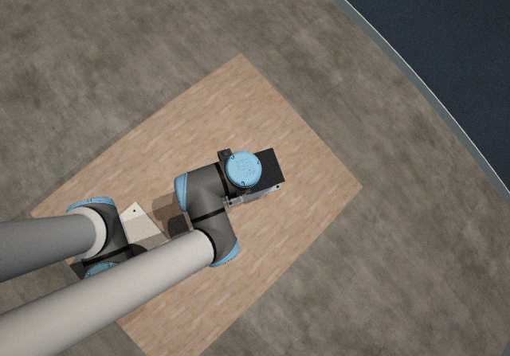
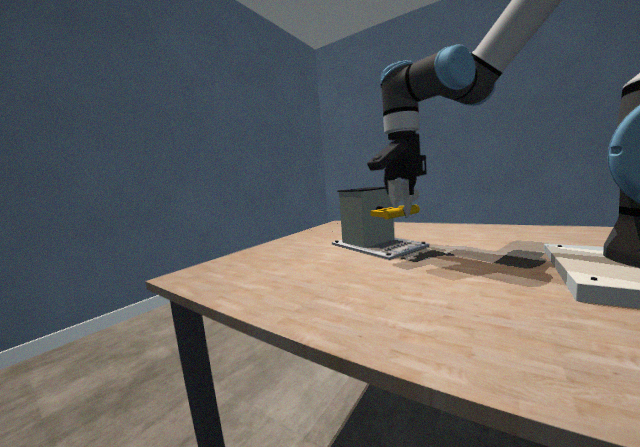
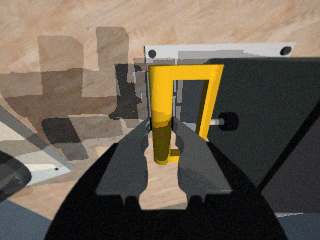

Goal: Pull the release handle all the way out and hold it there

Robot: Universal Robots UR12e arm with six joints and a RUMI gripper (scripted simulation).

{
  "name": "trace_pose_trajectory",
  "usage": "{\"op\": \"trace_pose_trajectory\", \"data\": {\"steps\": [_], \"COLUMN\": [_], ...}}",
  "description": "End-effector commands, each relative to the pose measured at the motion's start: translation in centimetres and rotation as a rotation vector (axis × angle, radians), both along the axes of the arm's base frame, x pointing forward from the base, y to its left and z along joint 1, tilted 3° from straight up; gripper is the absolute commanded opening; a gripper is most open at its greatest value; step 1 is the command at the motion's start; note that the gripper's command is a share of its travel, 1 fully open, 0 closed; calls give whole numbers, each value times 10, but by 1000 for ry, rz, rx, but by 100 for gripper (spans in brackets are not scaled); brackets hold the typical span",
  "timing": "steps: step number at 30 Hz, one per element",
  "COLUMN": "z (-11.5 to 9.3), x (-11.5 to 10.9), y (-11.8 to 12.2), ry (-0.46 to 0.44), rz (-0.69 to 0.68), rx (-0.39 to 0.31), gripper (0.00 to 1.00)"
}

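The yellow release handle (image 3: 179,110) is a rectangular loop sticking out from the grey housing box (image 2: 362,216); a thin rod (image 3: 220,121) joins it to the box face. My gripper (image 3: 161,117) comes down from above and is shut on the handle's outer grip bar. In the exterior view the handle (image 2: 393,210) hangs in the air beside the box with my gripper (image 2: 400,205) on it, above the table. In the top view the wrist hides the handle, and only the box top (image 1: 269,166) shows.
The box stands on a light base plate (image 2: 381,247) bolted to the wooden table (image 2: 439,297). The arm's pale mounting block (image 2: 589,274) sits at the table's right. The forearm (image 1: 103,295) spans the table's near side in the top view.
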State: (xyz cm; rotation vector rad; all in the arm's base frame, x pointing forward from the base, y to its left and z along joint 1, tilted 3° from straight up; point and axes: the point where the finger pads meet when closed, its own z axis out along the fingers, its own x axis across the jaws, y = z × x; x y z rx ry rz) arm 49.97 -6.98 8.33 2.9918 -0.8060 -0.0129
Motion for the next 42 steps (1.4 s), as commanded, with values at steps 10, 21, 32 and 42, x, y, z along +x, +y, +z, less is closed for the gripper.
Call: {"op": "trace_pose_trajectory", "data": {"steps": [10,21,32,42], "z": [1,1,0,0], "x": [0,-8,-30,-44], "y": [0,5,17,25], "ry": [-1,-1,-1,-1], "rz": [0,0,0,0], "rx": [0,0,0,0], "gripper": [0,0,0,0]}}
